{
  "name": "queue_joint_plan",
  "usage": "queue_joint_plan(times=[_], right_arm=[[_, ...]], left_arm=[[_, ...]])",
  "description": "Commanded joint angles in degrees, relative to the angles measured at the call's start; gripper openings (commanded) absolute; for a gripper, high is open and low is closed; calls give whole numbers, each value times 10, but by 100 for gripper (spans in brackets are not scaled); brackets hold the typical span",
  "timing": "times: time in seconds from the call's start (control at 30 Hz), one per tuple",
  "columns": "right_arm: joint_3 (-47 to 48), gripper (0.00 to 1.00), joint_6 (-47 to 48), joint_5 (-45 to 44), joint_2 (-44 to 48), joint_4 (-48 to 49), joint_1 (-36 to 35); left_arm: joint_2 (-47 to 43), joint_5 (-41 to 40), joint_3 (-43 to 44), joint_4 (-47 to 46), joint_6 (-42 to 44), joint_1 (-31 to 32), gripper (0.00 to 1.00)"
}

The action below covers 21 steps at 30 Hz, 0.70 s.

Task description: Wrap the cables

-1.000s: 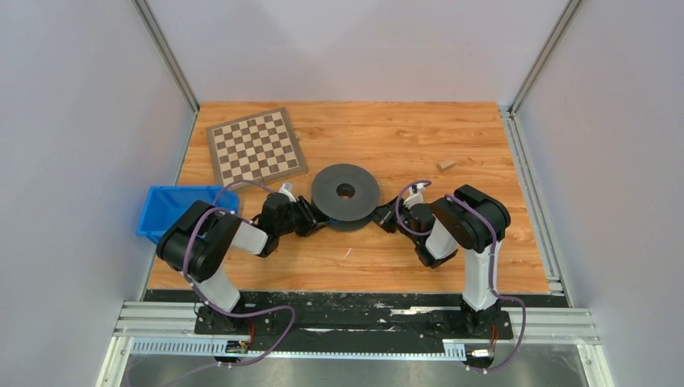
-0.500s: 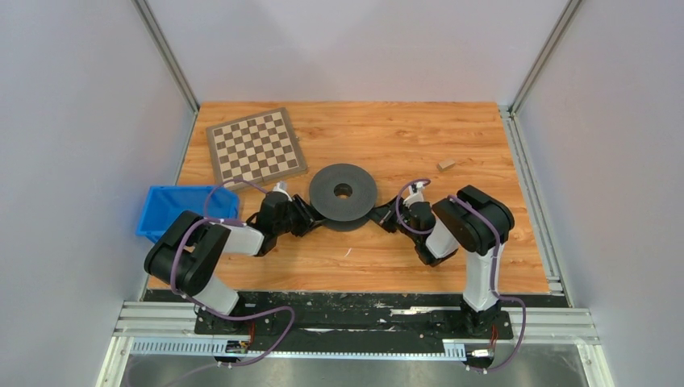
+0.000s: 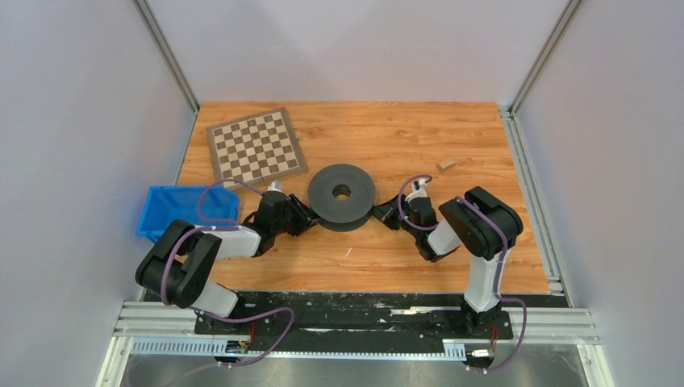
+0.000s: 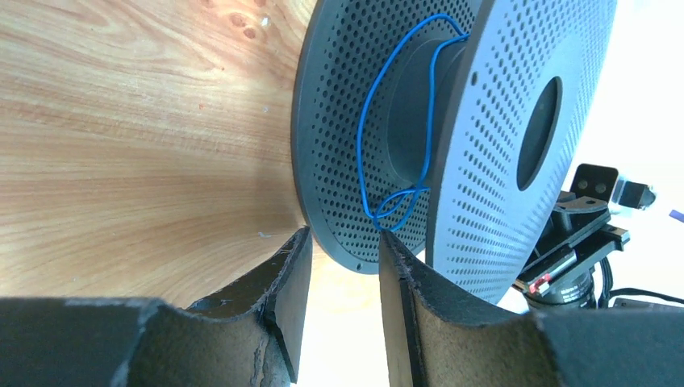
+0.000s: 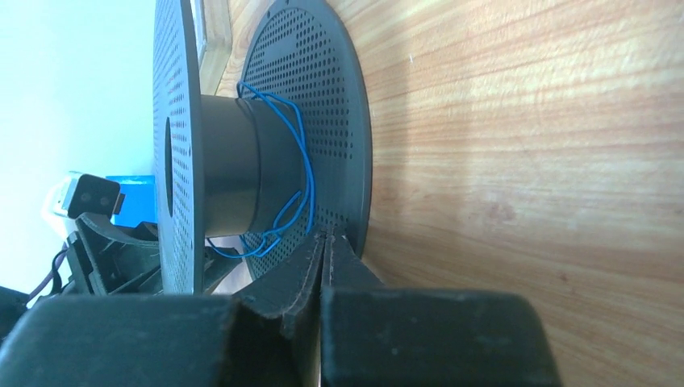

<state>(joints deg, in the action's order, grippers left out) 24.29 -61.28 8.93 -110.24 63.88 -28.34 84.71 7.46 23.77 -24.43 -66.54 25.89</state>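
Spool station: both grippers at the rim

Table, wood-grain. Left arm: elbow lower and further left than a second ago. Spool, dark, two-disc, mid-table between the grippers. Chessboard and blue bin, far left. Left gripper: jaws partly apart astride the lower disc's rim, clamping nothing. Right gripper: pressed closed, empty, tip at the rim. Cables: blue, looped loosely round the hub, partly hidden by the upper disc. Wooden block, far right.

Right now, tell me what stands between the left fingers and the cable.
The spool's lower disc rim sits between the left fingers. One finger reaches into the slot beside the cable loop, nothing visible between; the disc screens the other.
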Motion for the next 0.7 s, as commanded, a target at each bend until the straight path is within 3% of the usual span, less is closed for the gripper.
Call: queue_joint_plan(times=[0.0,0.17,0.37,0.53,0.57,0.6,0.67], right_arm=[[13,1,27,-1,18,-5,15],[15,3,64,3,74,-65,25],[48,11,148,-15,236,-339,26],[86,26,290,-2,415,-551,20],[103,32,322,3,453,-598,15],[119,41,349,9,490,-642,11],[144,66,383,20,577,-707,9]], left_arm=[[-32,-35,0,17,14,2,44],[-62,-57,1,47,23,2,44],[-169,-155,-12,140,27,3,44],[-316,-186,51,250,148,3,48],[-332,-173,85,284,198,3,54],[-362,-161,103,302,221,3,72],[-404,-120,161,349,284,3,96]])
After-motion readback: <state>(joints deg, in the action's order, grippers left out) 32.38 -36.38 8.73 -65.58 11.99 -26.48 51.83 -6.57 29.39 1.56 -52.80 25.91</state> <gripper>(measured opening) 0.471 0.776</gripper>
